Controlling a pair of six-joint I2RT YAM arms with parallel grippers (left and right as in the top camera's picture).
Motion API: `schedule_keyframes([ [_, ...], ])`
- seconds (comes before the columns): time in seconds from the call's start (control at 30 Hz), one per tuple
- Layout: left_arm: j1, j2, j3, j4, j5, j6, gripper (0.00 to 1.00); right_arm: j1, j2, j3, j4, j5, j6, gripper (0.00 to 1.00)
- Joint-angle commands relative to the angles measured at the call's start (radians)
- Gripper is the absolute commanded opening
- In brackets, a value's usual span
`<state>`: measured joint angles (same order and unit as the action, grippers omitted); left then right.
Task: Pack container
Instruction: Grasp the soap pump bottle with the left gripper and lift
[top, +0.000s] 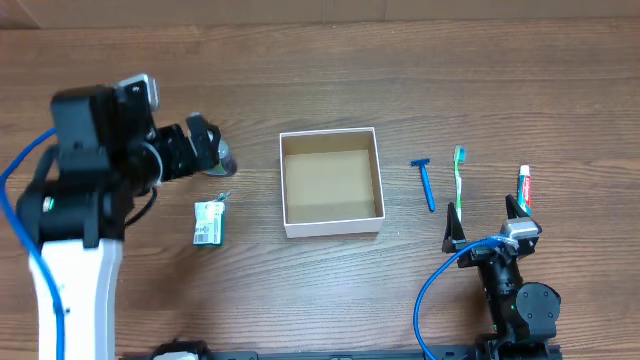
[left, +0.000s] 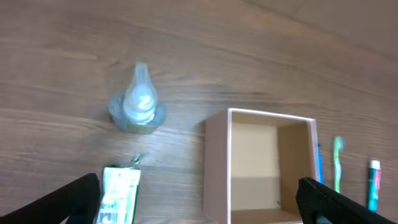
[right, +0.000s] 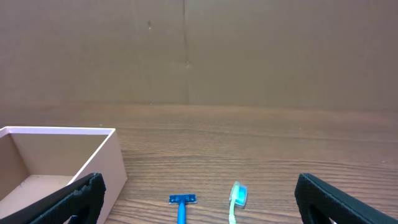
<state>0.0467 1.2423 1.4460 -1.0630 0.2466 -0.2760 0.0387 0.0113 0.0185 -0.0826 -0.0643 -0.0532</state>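
The container (top: 331, 227), a square white-walled box with brown cardboard inside, sits mid-table and looks empty. It also shows in the left wrist view (left: 214, 163) and the right wrist view (right: 107, 163). My left gripper (top: 207, 147) is open and empty, high above the table and still short of a clear bottle (top: 226, 160) standing left of the box. In the left wrist view the bottle (left: 138, 104) lies ahead of the open jaws (left: 199, 205). My right gripper (top: 485, 222) is open and empty, just in front of the blue razor (top: 426, 184) and green toothbrush (top: 459, 180).
A green-and-white packet (top: 209, 222) lies left of the box, below the bottle, and shows in the left wrist view (left: 118, 196). A toothpaste tube (top: 523, 188) lies at the far right. The razor (right: 182, 205) and toothbrush (right: 236, 196) show in the right wrist view.
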Motion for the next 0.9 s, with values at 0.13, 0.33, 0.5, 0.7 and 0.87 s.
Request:
schedule_keyframes([
  [0.13,0.005,0.227,0.021,0.002,-0.196,0.099,1.0,-0.006,-0.008,-0.011,0.005,-0.005,-0.003,1.0],
  [0.33,0.005,0.351,0.021,0.087,-0.213,0.154,1.0,-0.006,-0.008,-0.011,0.005,-0.005,-0.003,1.0],
  [0.5,0.003,0.418,0.021,0.182,-0.182,0.153,0.91,-0.006,-0.008,-0.011,0.005,-0.005,-0.003,1.0],
  [0.7,-0.038,0.501,0.021,0.279,-0.139,0.15,0.79,-0.006,-0.008,-0.011,0.005,-0.005,-0.003,1.0],
  [0.87,-0.081,0.516,0.021,0.296,-0.181,0.15,0.72,-0.006,-0.008,-0.011,0.005,-0.005,-0.003,1.0],
])
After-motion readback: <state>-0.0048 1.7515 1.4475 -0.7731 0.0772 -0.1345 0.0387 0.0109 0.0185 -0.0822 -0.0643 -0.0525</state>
